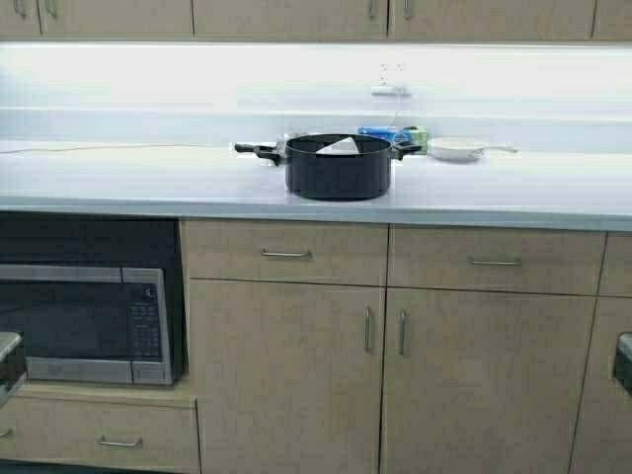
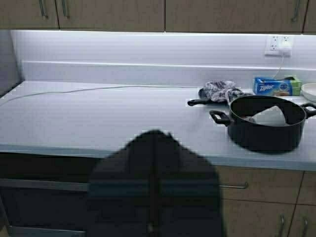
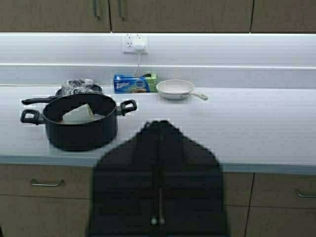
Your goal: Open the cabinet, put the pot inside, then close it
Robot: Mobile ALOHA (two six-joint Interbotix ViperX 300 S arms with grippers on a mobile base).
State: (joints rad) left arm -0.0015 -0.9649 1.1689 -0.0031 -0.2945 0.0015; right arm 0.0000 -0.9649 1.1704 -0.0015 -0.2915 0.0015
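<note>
Pot stands on the countertop, below the closed wall cabinet. Both grippers, left and right, look closed and empty. Better to approach a cabinet bar handle squarely and pull slowly.

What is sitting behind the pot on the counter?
Behind the pot lies a long-handled black pan with a grey cloth bundled on it, and a Ziploc box further back. The cloth hides the pan's inside.
</note>
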